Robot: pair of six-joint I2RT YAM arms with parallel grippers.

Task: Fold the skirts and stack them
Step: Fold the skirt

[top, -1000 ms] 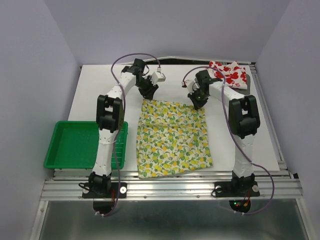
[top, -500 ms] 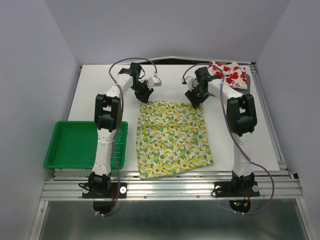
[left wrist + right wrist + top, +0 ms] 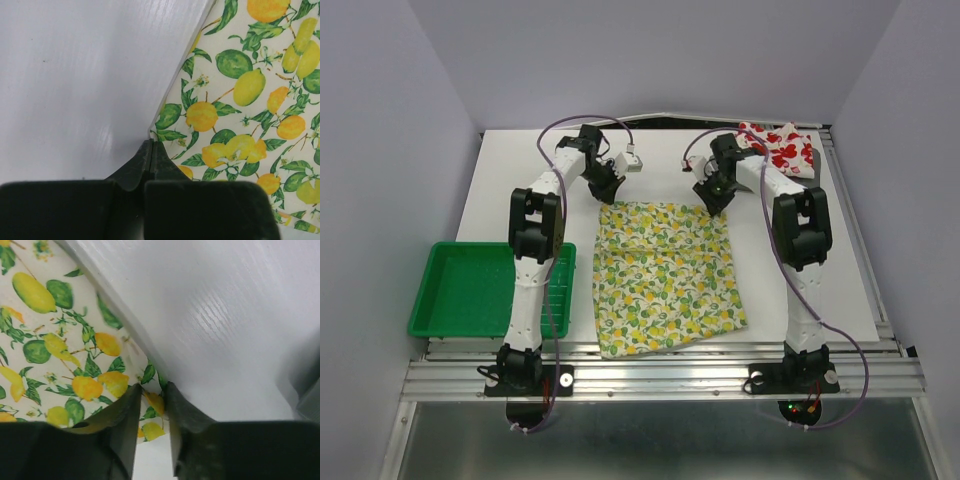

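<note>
White cotton skirt w/ yellow-lemon, green-leaf print: flat, single layer, mid white tabletop, between the two arms. Long axis runs near–far; far edge lies L–R, and both grippers sit at that edge, one per corner. L gripper at far-left corner: fingers clenched together, tips right at the cloth's point. Can't confirm from wrist cam that fabric is actually pinched. R gripper at far-right corner: jaws narrowly apart, printed cloth visible in the gap, not yet clamped by the look of it. Skirt body extends from both jaws toward the arm bases, so the likely fold is far edge → near edge, with each arm nearest its own corner. Judgement: R needs to close before any lift, else the edge comes up skewed. Red-on-white print skirt bunched at far-right table corner, well apart. Green plastic tray off near-left, not involved.
</note>
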